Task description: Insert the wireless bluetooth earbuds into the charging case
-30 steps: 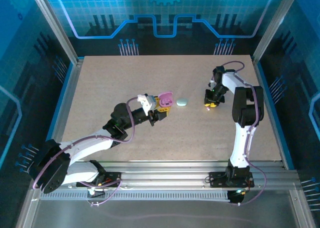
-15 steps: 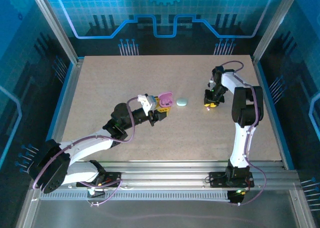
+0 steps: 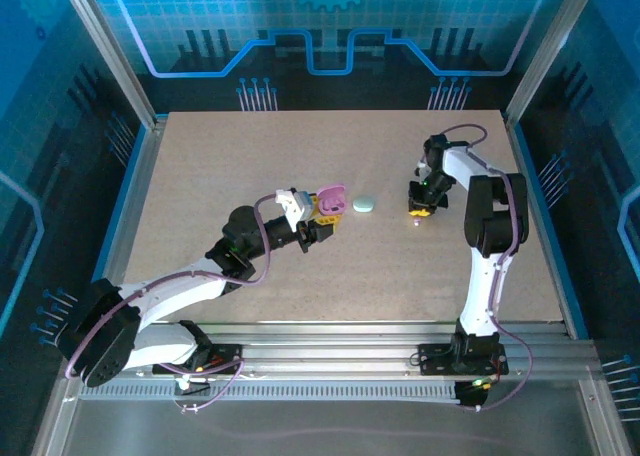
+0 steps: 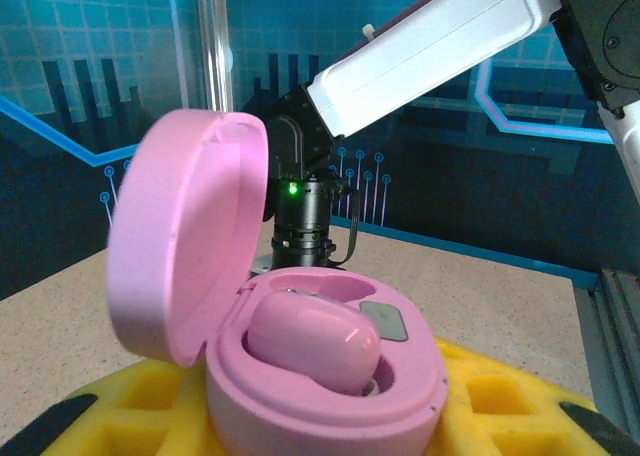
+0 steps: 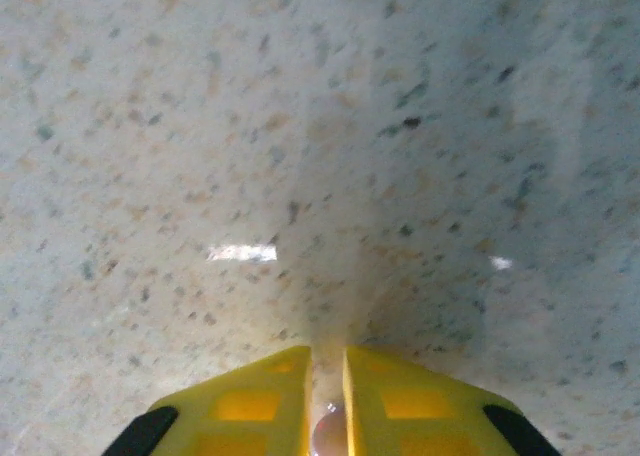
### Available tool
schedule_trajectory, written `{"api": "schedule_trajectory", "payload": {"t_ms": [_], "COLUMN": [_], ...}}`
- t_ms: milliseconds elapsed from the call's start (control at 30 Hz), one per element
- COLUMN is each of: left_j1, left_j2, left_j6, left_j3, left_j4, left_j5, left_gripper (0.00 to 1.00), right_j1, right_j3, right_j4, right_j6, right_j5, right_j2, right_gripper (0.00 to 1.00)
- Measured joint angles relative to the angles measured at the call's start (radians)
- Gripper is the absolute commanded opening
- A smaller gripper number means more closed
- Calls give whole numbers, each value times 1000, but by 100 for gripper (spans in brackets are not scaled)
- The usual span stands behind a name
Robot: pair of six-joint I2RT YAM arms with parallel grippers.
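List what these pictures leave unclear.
- Right wrist: the pale round speck between the jaws of the right gripper, cut by the bottom edge and blurred; earbud or not, unclear.
- Left wrist: the far interior of the open pink rounded charging case, hidden behind the seated pink earbud.
- Top: the mint round disc, too small to identify.

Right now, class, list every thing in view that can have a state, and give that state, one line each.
pink charging case: open, lid up, gripped.
seated earbud: resting in the pink charging case.
mint case: closed, lying on the table.
left gripper: shut on the pink charging case.
right gripper: shut on the pinched earbud, low over the table.
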Motion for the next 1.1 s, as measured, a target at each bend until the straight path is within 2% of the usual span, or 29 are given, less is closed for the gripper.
{"api": "schedule_trajectory", "payload": {"t_ms": [200,500,1100], "left_j1": [0,0,0], "left_j2": [0,0,0], "left_j6": [0,0,0], "left_j3": [0,0,0], "left_j4": [0,0,0], "left_j5": [0,0,0], "left_gripper": [32,33,32], "right_j1": [6,3,4], "right_j3": [-31,-92,-150], "right_j4": [-4,-2,47], "right_j6": [11,49,129], "right_j5": [3,36,-5], "right_j2": [-21,-87,-117], "right_gripper": [38,44,44]}}
